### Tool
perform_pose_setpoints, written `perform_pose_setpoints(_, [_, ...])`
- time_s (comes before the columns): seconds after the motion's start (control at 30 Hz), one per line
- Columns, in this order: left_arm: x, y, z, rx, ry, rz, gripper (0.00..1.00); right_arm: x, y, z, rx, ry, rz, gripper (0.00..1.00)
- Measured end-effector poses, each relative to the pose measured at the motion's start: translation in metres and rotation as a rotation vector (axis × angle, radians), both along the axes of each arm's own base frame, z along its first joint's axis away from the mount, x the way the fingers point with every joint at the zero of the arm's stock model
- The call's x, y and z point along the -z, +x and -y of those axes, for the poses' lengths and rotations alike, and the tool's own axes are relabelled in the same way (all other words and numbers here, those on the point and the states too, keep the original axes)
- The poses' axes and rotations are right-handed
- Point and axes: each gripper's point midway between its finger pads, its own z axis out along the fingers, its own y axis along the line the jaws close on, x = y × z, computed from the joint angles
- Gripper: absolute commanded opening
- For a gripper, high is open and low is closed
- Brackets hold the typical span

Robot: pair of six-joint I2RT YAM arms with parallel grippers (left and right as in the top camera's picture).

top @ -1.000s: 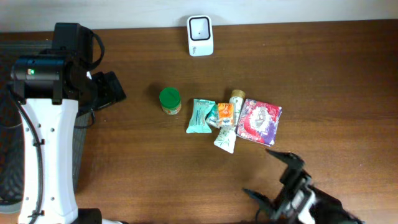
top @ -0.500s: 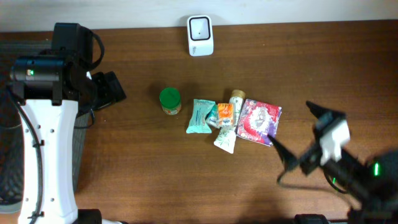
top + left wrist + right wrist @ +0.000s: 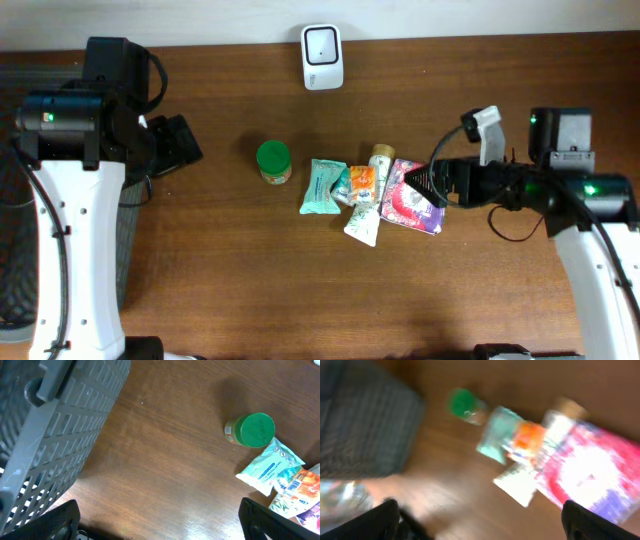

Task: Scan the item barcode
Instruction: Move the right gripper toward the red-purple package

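A grey plastic lattice basket (image 3: 50, 435) stands at the table's left edge. Only its outer wall, rim and part of its inside show in the left wrist view, so I cannot tell what is in it. On the brown wooden table (image 3: 250, 280), a small jar with a green screw lid (image 3: 273, 161) stands upright and closed, apart from the other goods, and its lid hides the contents.

Just right of the jar lies a cluster of packets touching or overlapping one another: a teal foil packet (image 3: 322, 187), an orange sachet (image 3: 361, 184), a white tube with a tan cap (image 3: 378, 160), and a glossy red-and-purple pouch (image 3: 410, 195) at the right end. A white box-shaped barcode scanner (image 3: 322, 57) sits at the far edge of the table, well apart from the cluster.

The right gripper (image 3: 428, 185) hangs at the red-and-purple pouch's right edge, its fingers spread wide and holding nothing; its wrist view is blurred. The left gripper (image 3: 157, 515) hangs between the basket and the jar, jaws also wide apart and empty.
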Motion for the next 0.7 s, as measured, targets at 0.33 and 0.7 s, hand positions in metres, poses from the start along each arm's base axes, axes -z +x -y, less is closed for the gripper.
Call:
perform_pose_setpoints(0.33, [0.0,0.0,0.0,0.0,0.0,0.0,0.99,0.039,0.004,0.08,0.369,-0.378,-0.136,0.98])
perform_pose_setpoints(0.7, [0.0,0.0,0.0,0.0,0.0,0.0,0.99,0.107,0.025,0.094,0.36,-0.476,-0.341,0.99])
